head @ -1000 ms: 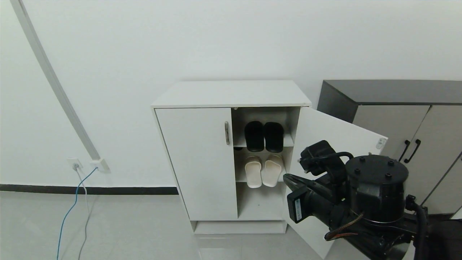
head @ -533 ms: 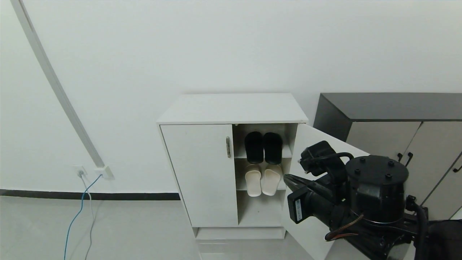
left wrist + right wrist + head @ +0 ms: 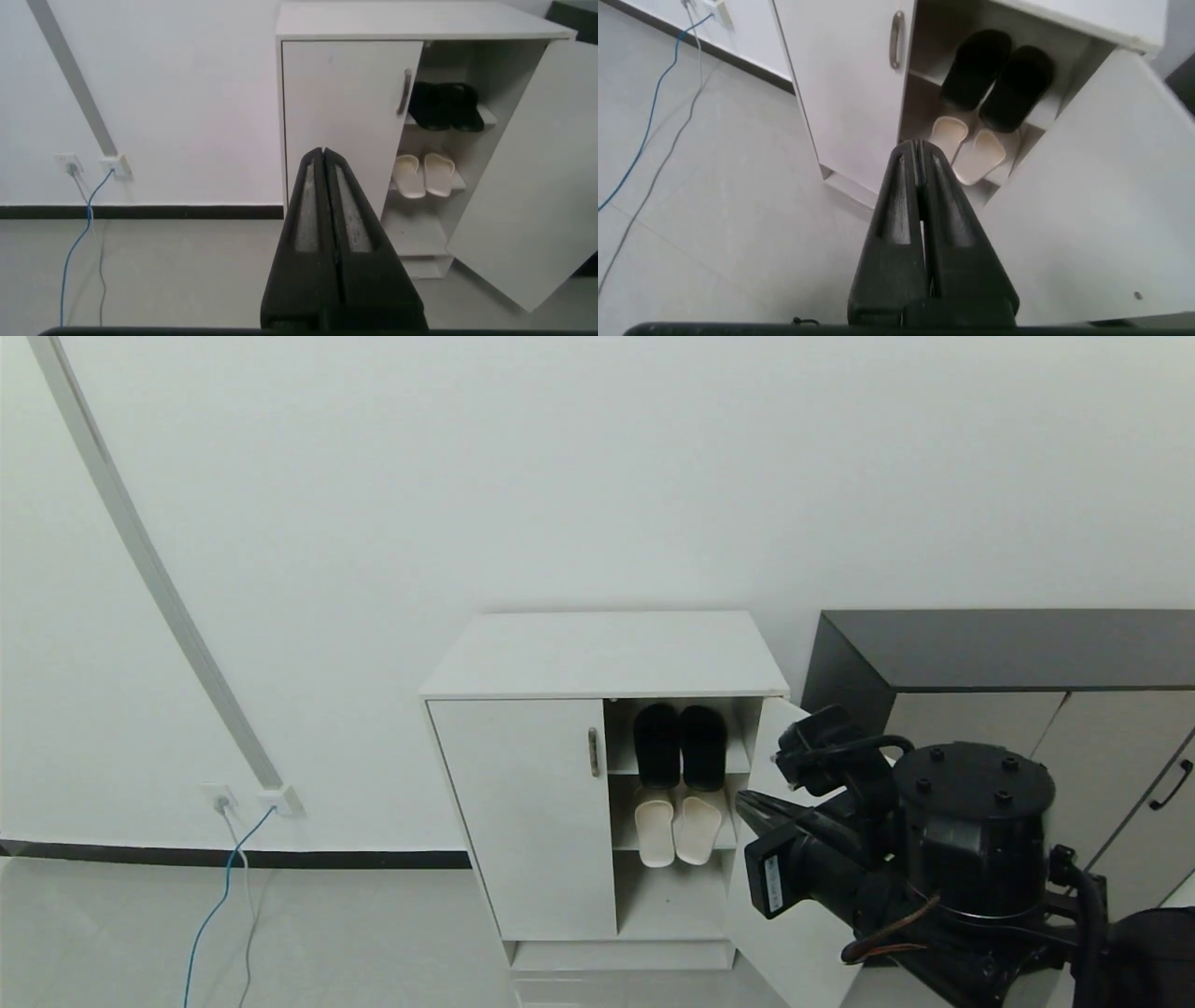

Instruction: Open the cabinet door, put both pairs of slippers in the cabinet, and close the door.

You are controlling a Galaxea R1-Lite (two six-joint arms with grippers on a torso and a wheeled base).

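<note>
A grey conduit (image 3: 149,555) slants down the white wall (image 3: 597,467) to two sockets (image 3: 219,796). A blue cable (image 3: 210,915) and a grey cable (image 3: 250,905) hang to the floor (image 3: 355,943) across a black baseboard (image 3: 233,857). A dark-topped sideboard (image 3: 1008,649) stands at the right.

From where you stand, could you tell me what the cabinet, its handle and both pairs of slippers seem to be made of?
Cabinet: likely white laminated board, matte, flat even panels. Handle: seemingly brushed metal, grey sheen. Black slippers and cream slippers: probably moulded foam or rubber, smooth, one-piece.
</note>
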